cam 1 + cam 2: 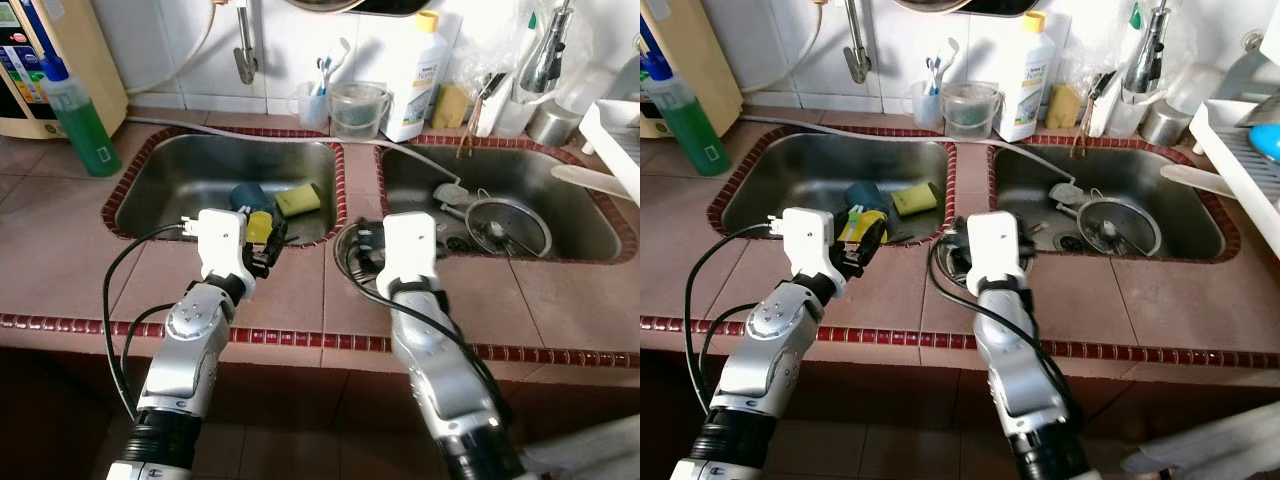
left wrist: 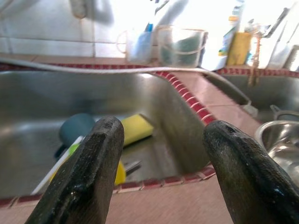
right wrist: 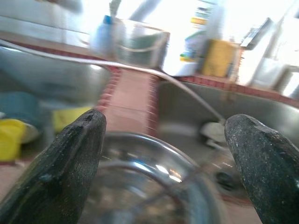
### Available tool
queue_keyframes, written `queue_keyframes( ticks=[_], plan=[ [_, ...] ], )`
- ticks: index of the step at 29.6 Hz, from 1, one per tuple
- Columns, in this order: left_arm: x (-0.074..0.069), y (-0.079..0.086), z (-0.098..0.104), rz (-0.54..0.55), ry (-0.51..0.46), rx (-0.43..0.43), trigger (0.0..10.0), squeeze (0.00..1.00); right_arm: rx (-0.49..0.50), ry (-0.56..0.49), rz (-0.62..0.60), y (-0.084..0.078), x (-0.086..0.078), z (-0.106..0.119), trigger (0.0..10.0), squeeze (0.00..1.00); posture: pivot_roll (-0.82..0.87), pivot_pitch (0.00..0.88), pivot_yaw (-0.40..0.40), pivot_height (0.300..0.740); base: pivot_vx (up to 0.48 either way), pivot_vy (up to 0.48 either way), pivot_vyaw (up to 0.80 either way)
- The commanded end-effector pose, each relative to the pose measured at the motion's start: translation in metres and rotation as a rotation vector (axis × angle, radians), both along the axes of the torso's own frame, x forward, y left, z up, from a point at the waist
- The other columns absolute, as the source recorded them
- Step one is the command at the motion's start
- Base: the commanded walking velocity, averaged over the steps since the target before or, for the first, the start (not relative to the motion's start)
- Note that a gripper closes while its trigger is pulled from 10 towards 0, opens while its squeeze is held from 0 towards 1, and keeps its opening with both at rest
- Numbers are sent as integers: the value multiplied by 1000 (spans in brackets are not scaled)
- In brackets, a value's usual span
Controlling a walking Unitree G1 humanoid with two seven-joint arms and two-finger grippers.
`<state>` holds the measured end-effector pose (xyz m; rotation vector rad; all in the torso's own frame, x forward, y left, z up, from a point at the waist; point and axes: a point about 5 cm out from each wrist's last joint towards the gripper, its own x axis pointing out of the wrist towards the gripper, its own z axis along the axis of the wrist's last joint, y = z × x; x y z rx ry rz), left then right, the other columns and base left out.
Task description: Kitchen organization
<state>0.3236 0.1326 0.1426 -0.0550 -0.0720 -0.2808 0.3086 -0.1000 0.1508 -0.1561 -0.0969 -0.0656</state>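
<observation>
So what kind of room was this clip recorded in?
A home kitchen, most likely: a double steel sink set in a tiled counter, a sponge in the left basin, a metal pot in the right, and a detergent bottle by the wall.

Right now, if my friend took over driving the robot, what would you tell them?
Left gripper: open, empty, hovering at the left sink's front edge.
Right gripper: open, empty, above a steel bowl at the right sink's near-left corner.
Left sink holds a yellow sponge, a dark cup and a yellow item.
Right sink holds a strainer pan.
Nothing is picked up yet; everything in both sinks needs sorting.
</observation>
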Motion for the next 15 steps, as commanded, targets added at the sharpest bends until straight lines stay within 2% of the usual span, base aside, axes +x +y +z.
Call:
queue_keyframes(
  ticks=[1, 6, 8, 15],
  plan=[
    [-2, 6, -3, 30, 1, 7, 10000, 0, -6, -48, -42, -11, -4, 8, 10000, 0, -147, 20, -10, 740, 0, 0, 0],
    [-5, 10, -5, 55, -15, 7, 10000, 0, -3, -107, -58, -23, -11, 15, 10000, 0, -149, 13, -13, 740, 0, 0, 0],
    [-6, 11, -3, 65, -31, -4, 10000, 0, -39, -144, -56, -29, -15, 17, 10000, 0, -148, 9, -15, 740, 0, 0, 0],
    [-2, 12, 6, 70, -84, 30, 10000, 0, -66, -148, -22, -43, -20, 16, 10000, 0, -128, 0, -52, 740, 0, 0, 0]
  ],
)
